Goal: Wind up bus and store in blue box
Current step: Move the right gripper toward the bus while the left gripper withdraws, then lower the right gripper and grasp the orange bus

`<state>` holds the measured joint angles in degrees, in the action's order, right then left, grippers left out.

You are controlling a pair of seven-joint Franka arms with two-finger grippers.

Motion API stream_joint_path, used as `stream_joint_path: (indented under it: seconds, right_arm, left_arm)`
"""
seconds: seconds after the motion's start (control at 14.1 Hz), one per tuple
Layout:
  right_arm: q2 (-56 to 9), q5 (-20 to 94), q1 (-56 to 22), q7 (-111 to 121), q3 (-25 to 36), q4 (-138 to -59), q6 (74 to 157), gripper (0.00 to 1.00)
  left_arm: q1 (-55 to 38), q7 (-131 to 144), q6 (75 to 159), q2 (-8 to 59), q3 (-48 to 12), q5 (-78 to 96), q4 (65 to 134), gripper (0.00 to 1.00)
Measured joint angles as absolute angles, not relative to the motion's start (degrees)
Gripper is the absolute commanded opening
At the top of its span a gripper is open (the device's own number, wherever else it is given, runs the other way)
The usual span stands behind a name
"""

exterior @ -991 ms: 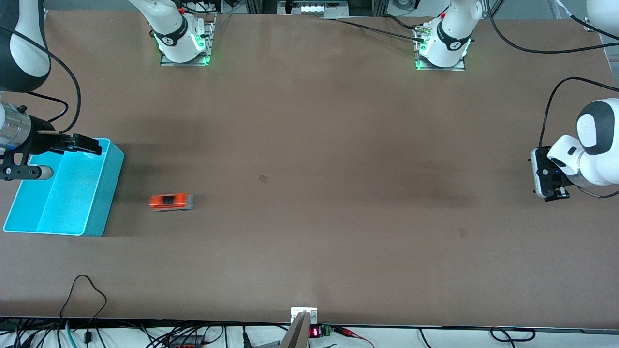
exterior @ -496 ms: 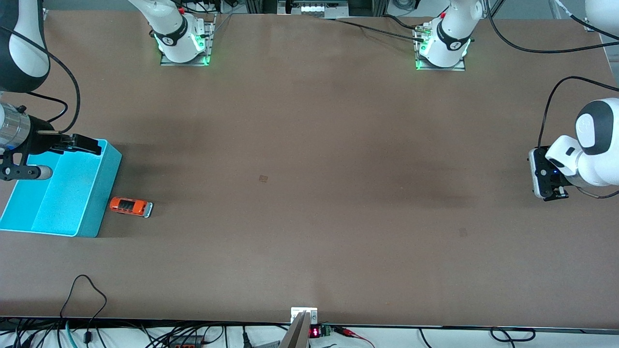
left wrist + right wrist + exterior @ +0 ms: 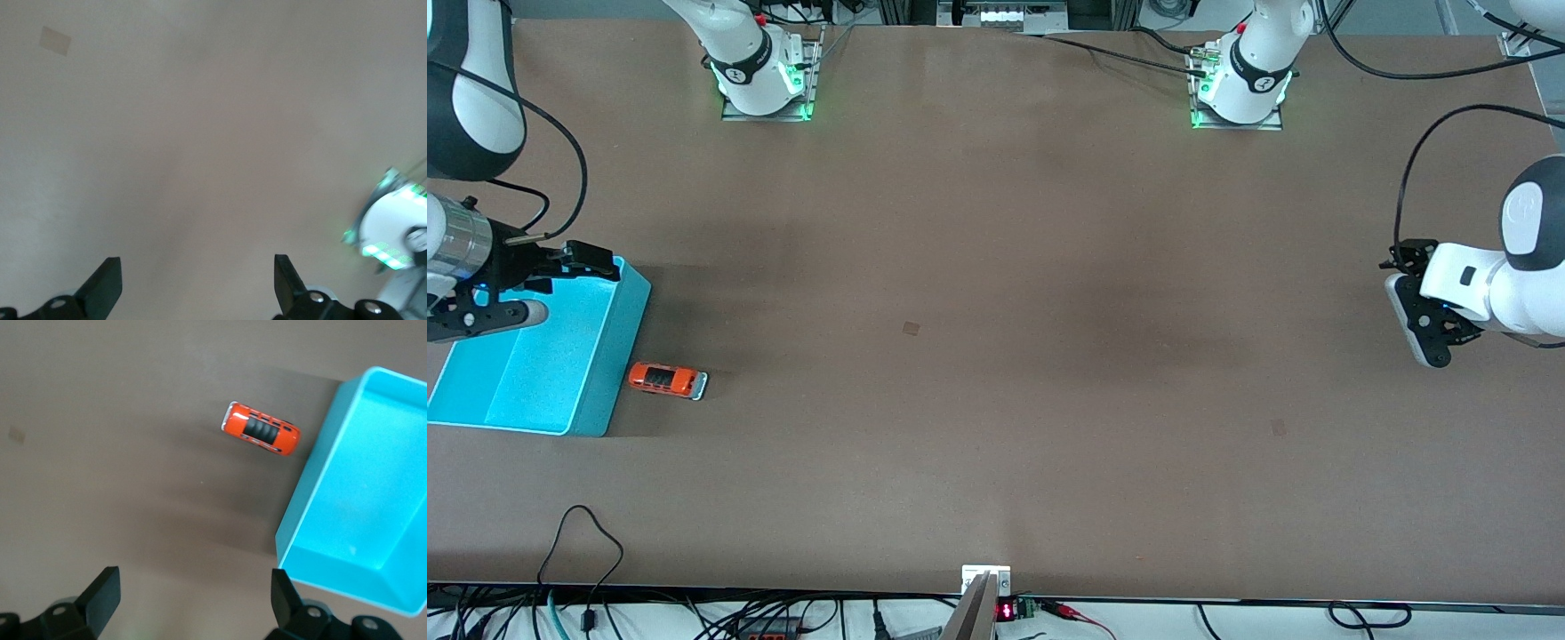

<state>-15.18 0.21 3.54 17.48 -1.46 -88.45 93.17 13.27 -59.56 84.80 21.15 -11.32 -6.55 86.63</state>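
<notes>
I count one bus [image 3: 667, 380] beside one blue box [image 3: 596, 356], lower left of frame; the right gripper [image 3: 560, 280] and the left gripper [image 3: 1421, 331] hang released, empty.

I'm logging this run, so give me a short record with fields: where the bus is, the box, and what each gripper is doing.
bus: on the table, outside the box, right beside its wall
blue box: at the right arm's end of the table, nothing seen inside
right gripper: open, over the box
left gripper: open, empty, rising over the left arm's end of the table
</notes>
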Motion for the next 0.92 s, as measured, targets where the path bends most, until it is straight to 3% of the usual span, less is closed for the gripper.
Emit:
stream_joint_path:
  seconds: [0.35, 0.57, 0.92]
  right_arm:
    - [-21.17, -0.22, 3.54, 33.37, -1.43, -88.53, 100.76, 1.00]
    - [-24.19, -4.73, 3.47, 41.91, -1.46, -88.63, 107.63, 1.00]
    - [-27.23, -6.15, 3.25, 58.13, -1.54, -93.52, 120.26, 1.00]
  left_arm:
    - [12.84, -32.78, 77.33, 19.03, -18.40, -6.53, 81.76, 1.00]
    - [10.44, -21.80, 77.26, 16.02, -18.53, -6.05, 81.72, 1.00]
    - [0.64, -12.51, 85.79, 8.52, -5.34, 0.20, 86.71, 1.00]
